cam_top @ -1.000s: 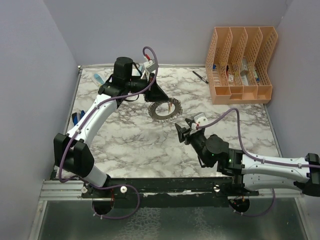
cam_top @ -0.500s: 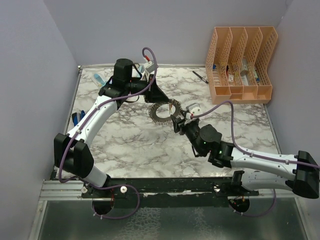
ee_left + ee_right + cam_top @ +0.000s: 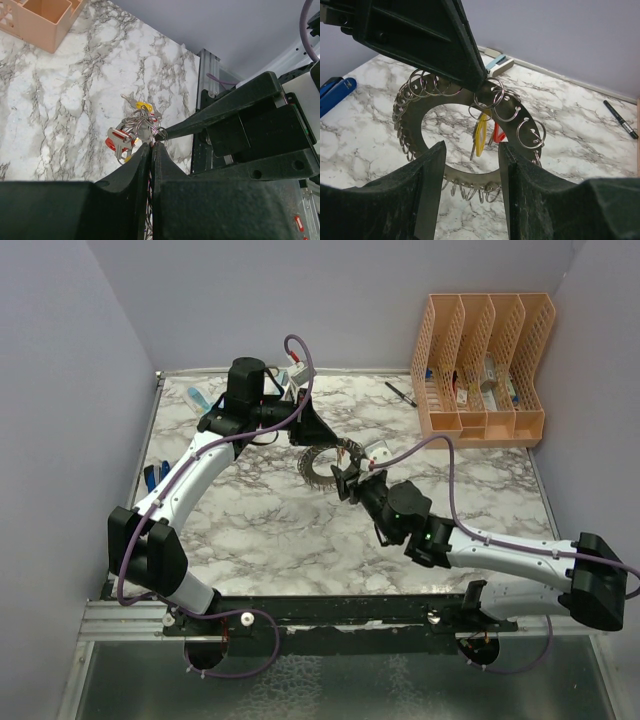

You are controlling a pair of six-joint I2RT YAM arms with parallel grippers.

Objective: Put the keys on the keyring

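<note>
The keyring (image 3: 318, 468) is a large grey metal ring rimmed with small split rings, tilted up off the marble table. My left gripper (image 3: 325, 436) is shut on its top edge; its jaws (image 3: 152, 144) are pressed together on the ring wires. A yellow-tagged key (image 3: 481, 134) and a red-tagged key (image 3: 497, 133) hang from the keyring (image 3: 473, 175) inside its hollow centre. They also show in the left wrist view as a red tag (image 3: 116, 141) and a yellow tag (image 3: 145, 106). My right gripper (image 3: 343, 480) is open and empty, its fingers (image 3: 471, 147) in front of the ring, pointing towards the keys.
An orange file organiser (image 3: 480, 370) stands at the back right with a black pen (image 3: 401, 393) lying beside it. A white and blue item (image 3: 200, 397) lies at the back left. A blue object (image 3: 153, 475) lies at the left table edge.
My right arm has reached forward and left, bringing its open gripper from mid-table up to the keyring. The left arm and the keyring have stayed still.
</note>
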